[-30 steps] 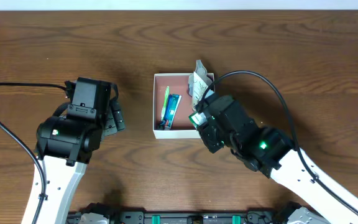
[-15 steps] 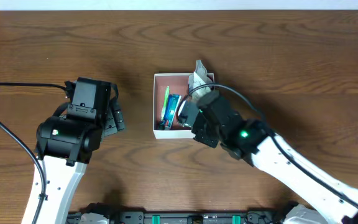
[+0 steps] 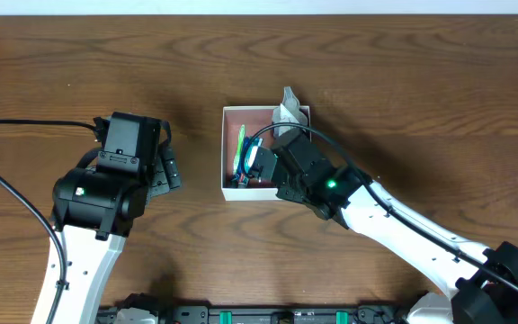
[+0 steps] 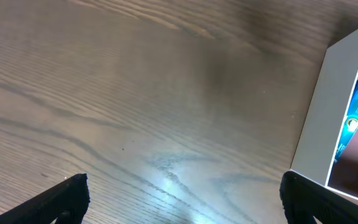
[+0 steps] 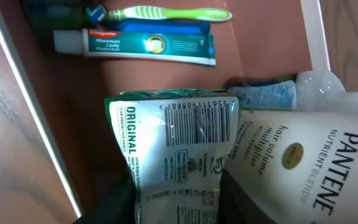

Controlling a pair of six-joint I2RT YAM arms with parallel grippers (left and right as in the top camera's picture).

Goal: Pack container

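Note:
The container [image 3: 224,148] is a square white-walled box with a pink-brown inside [image 5: 73,93]. In it lie a green toothbrush [image 5: 166,12] and a toothpaste tube [image 5: 135,45]. A white Pantene sachet [image 5: 303,155] leans at its far right corner [image 3: 288,106]. My right gripper [image 3: 263,166] is over the container's front part, shut on a green-and-white carton [image 5: 173,149] marked ORIGINAL. My left gripper [image 4: 185,199] is open and empty over bare table, left of the container's white wall [image 4: 328,112].
Dark wooden table [image 3: 403,81] all round the container. The left arm's body [image 3: 106,184] stands left of the box, with a black cable [image 3: 7,193] trailing to the left edge. The right arm [image 3: 403,234] reaches in from the front right.
My right gripper has moved left with the carton, from the container's right front corner to over its inside. The left arm has not moved.

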